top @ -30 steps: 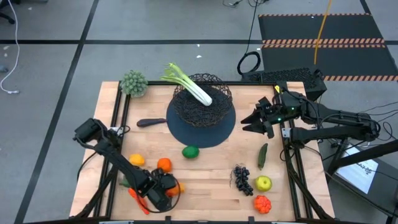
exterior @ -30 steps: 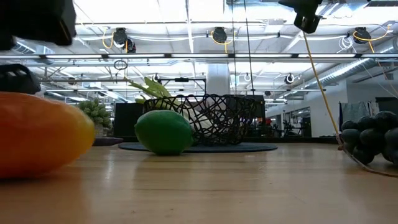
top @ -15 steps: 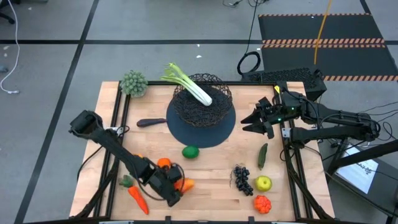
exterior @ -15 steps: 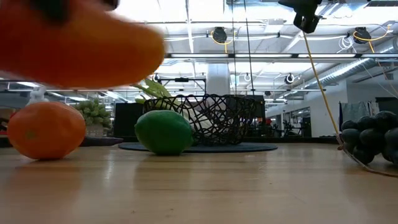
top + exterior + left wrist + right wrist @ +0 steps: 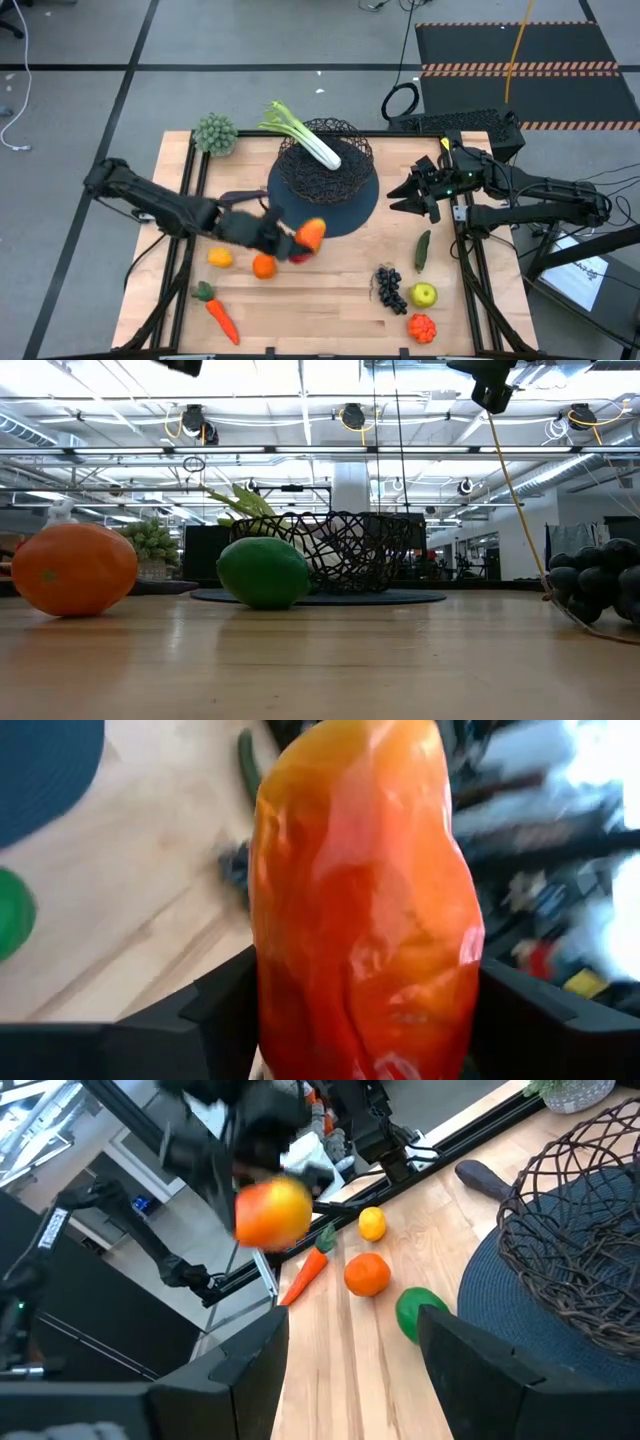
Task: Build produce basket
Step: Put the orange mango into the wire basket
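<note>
A red-yellow mango (image 5: pixel 311 234) hangs in the air just near of the dark mat (image 5: pixel 352 214), with my left gripper (image 5: pixel 299 243) shut on it. On the mat stands the black wire basket (image 5: pixel 326 166); a leek (image 5: pixel 304 140) lies in it, its leaves over the far left rim. An orange (image 5: pixel 263 266), lemon (image 5: pixel 219 258), carrot (image 5: pixel 221 319), grapes (image 5: pixel 390 288), apple (image 5: pixel 424 295) and cucumber (image 5: pixel 423 250) lie on the table. The lime (image 5: pixel 420 1312) is hidden under the mango in the high view. My right gripper (image 5: pixel 404 196) stands open at the right. My left gripper pinches the mango between its two fingers (image 5: pixel 215 1015), one on each long side (image 5: pixel 275 990) of the fruit. The fingers come nearly level from the table's left, tipped a little down. The mango is lifted clear of the table, above the lime.
A fuzzy grey-green clump (image 5: pixel 216 133) sits at the far left corner, and a dark handle-like piece (image 5: pixel 240 197) lies left of the mat. A red bumpy fruit (image 5: pixel 422 327) lies near the front right. Bare wood shows in the middle near the front edge.
My left gripper has lifted the mango off the table near the front edge and carried it up and toward the far right, to a spot over the lime beside the mat. The hand has rolled on the way. The orange, once hidden, now shows.
</note>
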Robot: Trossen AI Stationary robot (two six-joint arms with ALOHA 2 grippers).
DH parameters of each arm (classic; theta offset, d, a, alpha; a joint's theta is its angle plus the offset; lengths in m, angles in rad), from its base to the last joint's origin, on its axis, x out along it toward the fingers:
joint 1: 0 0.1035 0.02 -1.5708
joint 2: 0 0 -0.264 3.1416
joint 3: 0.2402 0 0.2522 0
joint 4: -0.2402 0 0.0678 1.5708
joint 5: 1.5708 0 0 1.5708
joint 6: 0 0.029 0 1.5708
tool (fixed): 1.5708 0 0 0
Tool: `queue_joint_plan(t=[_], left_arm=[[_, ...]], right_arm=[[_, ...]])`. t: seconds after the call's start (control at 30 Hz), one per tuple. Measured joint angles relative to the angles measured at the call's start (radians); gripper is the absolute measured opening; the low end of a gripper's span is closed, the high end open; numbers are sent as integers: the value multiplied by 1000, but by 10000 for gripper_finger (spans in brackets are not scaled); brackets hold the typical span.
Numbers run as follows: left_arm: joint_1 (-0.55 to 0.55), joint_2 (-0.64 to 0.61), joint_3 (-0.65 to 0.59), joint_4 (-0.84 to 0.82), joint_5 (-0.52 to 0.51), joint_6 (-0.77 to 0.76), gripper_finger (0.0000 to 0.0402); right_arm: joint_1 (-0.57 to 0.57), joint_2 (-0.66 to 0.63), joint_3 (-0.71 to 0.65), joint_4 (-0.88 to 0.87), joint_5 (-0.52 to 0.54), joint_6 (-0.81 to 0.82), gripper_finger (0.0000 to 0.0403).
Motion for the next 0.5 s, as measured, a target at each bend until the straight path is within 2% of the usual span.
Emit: queue_joint_plan(t=[0.13, 0.3, 0.5], left_arm=[[66, -72, 0, 1, 0, -147, 285], [140, -134, 0, 25, 15, -283, 272], [195, -172, 0, 60, 19, -298, 270]], right_arm=[[0, 0, 0, 0, 1, 2, 215], [0, 0, 0, 0, 31, -16, 215], [0, 0, 0, 0, 50, -18, 215]])
